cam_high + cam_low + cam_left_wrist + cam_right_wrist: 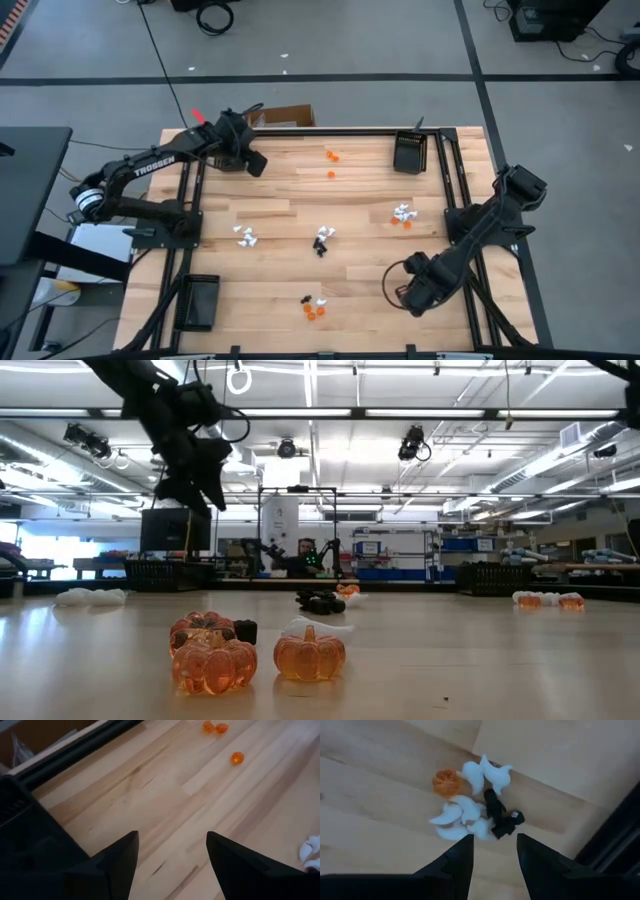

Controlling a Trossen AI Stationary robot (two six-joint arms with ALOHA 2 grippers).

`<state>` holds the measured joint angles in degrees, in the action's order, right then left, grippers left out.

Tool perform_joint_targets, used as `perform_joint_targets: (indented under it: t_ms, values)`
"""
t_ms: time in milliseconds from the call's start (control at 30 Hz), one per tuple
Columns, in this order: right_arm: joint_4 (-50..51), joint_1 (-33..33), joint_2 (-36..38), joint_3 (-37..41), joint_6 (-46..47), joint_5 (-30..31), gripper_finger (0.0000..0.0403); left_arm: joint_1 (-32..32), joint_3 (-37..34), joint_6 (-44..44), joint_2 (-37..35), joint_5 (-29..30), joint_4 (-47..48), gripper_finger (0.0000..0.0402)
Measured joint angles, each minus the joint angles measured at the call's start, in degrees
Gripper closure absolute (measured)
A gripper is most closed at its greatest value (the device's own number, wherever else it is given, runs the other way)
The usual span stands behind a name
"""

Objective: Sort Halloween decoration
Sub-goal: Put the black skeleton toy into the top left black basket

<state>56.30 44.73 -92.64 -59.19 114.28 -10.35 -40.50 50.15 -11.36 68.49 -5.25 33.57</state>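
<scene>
1. My left gripper point(257, 166) hung over the far left of the pale, straight-grained wooden desk point(280, 290), its tapered dark fingers point(117, 857) spread apart, gripping nothing.
2. My right gripper point(492, 852) hovered near the desk's right side, fingers parted, empty, above a cluster point(472, 805) of smooth white ghost shapes, one ribbed orange pumpkin and small black pieces.
3. Translucent orange pumpkins point(258, 653) sat at the near edge, beside a black trinket point(245, 630).
4. More orange pieces point(331, 157) lay at the far middle; white ones point(246, 236) left of centre; black and white pieces point(322, 240) at centre.
5. Rectangular black trays point(409, 152) stood at far right and near left.
</scene>
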Motion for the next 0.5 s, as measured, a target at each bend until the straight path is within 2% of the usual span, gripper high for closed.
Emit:
perform_joint_targets:
  t_ms: [300,500]
  values:
    - [-5.46,0.24,-0.04,7.07,-2.88,0.03,0.0245,0.6,0.0,-0.06,0.02,0.02,0.26,0.0159]
    - [-14.95,0.26,0.0,10.28,-3.79,-0.13,0.0254,0.62,0.0,-0.06,0.02,0.01,1.12,0.0159]
